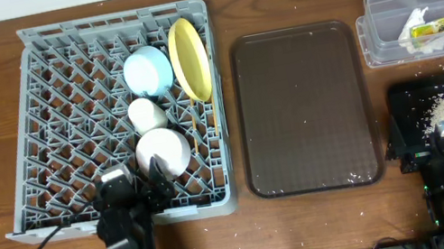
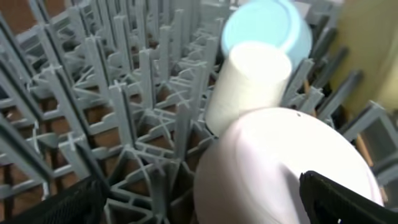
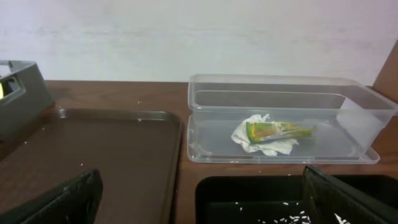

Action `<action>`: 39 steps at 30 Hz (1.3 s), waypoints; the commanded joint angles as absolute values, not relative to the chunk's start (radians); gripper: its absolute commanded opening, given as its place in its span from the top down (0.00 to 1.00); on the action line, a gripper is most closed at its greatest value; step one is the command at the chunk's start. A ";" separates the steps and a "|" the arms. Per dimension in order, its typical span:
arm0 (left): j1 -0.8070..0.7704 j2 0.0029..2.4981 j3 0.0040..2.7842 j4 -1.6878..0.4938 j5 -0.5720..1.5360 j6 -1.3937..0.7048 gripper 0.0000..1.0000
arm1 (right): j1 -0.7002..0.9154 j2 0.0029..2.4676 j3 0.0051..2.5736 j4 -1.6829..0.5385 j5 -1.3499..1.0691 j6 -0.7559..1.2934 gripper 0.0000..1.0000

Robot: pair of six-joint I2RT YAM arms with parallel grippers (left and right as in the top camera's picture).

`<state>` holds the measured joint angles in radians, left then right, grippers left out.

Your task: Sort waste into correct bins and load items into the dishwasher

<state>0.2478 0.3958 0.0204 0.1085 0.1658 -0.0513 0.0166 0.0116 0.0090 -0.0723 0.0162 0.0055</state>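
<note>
Dishware: pink-white bowl (image 2: 280, 168) is resting in the rack (image 2: 124, 124) just ahead of my left jaws. Napkin (image 3: 264, 142) and wrapper (image 3: 277, 130) are lying in the clear tub (image 3: 348, 93) beyond my right jaws. Both pairs are gaping wide, empty. I am judging sorting finished; the next move is calling for a clean withdrawal.

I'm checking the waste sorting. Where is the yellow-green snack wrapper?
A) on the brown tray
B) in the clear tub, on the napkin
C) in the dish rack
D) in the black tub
B: the right wrist view shows the snack wrapper lying on the crumpled napkin inside the clear tub.
</note>
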 commanded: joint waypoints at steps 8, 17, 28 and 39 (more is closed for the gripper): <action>0.094 0.163 0.004 -0.049 0.062 -0.026 0.00 | 0.009 0.006 0.006 -0.073 0.018 -0.009 0.01; -0.034 0.021 0.004 -0.074 0.005 -0.019 0.00 | 0.009 0.006 0.006 -0.074 0.017 -0.009 0.01; -0.046 0.002 0.004 -0.074 0.010 -0.019 0.00 | 0.009 0.006 0.006 -0.074 0.018 -0.009 0.01; -0.046 0.006 0.004 -0.073 0.010 -0.019 0.00 | 0.009 0.006 0.006 -0.074 0.018 -0.009 0.01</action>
